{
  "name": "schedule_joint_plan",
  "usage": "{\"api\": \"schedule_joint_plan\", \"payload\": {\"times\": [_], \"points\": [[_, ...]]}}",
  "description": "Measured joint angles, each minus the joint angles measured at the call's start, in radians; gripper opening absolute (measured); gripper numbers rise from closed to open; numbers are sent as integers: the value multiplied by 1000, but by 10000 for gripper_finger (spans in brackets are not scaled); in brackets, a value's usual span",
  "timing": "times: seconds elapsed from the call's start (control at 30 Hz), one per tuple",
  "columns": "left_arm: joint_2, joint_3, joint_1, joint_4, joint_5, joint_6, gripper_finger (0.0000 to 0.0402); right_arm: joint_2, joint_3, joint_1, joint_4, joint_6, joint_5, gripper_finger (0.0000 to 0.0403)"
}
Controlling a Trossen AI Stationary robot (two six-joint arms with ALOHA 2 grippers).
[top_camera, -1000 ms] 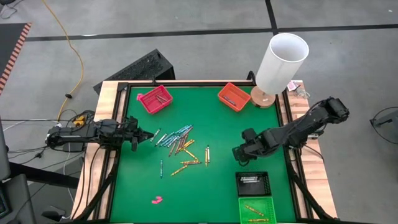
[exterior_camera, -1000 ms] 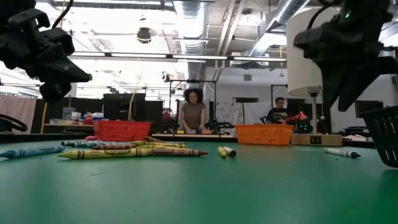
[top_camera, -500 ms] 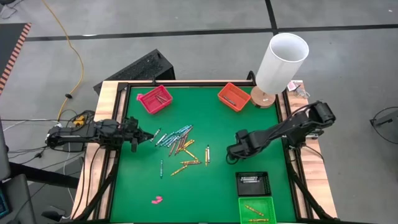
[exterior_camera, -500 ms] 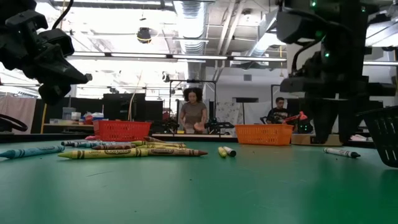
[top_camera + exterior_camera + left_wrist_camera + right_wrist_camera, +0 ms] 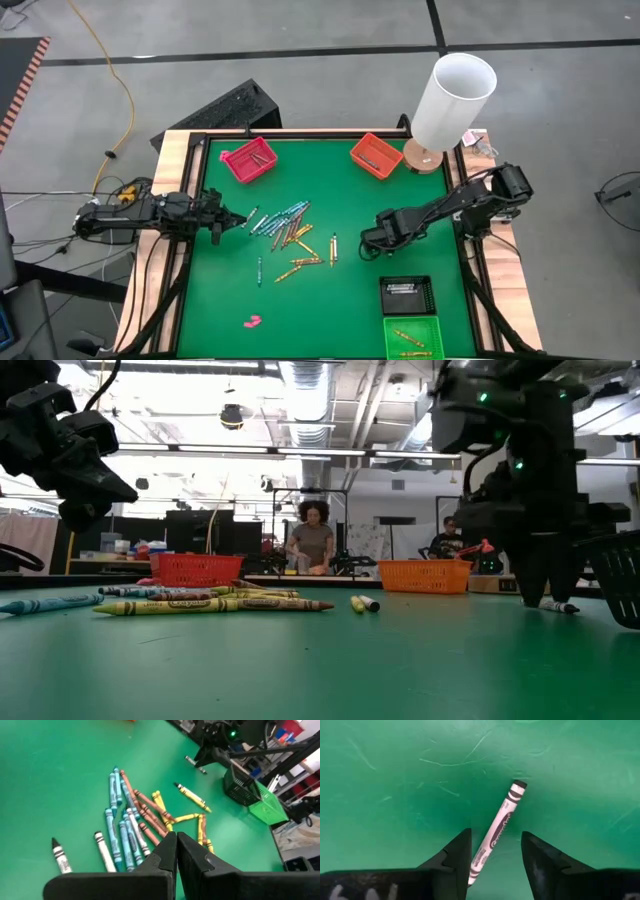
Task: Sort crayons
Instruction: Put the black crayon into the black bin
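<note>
Over on the left, the left gripper (image 5: 243,220) hangs at the table's left edge, its two dark fingers pressed flat together with nothing between them, tips pointing toward the pile. Just beyond those tips lie the crayons (image 5: 290,237), a loose scatter of thin paper-wrapped sticks on the green felt-like mat (image 5: 300,300): teal ones fanned side by side, brown and yellow ones crossing over them, and a couple of white-grey ones apart at the near side in the left wrist view. From the low view the pile flattens into a single streak, so how many overlap is hard to say. A small pink lump (image 5: 251,321) sits alone near the front edge. At the back, a red basket (image 5: 248,160) and an orange basket (image 5: 376,155), both of slotted plastic; their contents are only faint lines from above. Now to the right: the right gripper (image 5: 370,246) is down low over the mat, jaws spread wide, straddling a single white-grey crayon (image 5: 499,828) that lies flat between them, not clamped; its lower end is cut off from the wrist camera. Front right, a black basket (image 5: 406,295) and a green basket (image 5: 412,338), the green one cropped by the picture's edge. A tall white cylinder (image 5: 453,100) stands on a round wooden base at the back right.
</note>
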Motion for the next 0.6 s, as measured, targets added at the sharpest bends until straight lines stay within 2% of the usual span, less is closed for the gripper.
{"api": "schedule_joint_plan", "payload": {"times": [0.3, 0.6], "points": [[0, 0, 0, -17, 1, 0, 0, 43, 3, -59, 63, -106, -68, 134], [0, 0, 0, -17, 0, 7, 0, 41, 3, -67, 70, -112, -71, 40]]}}
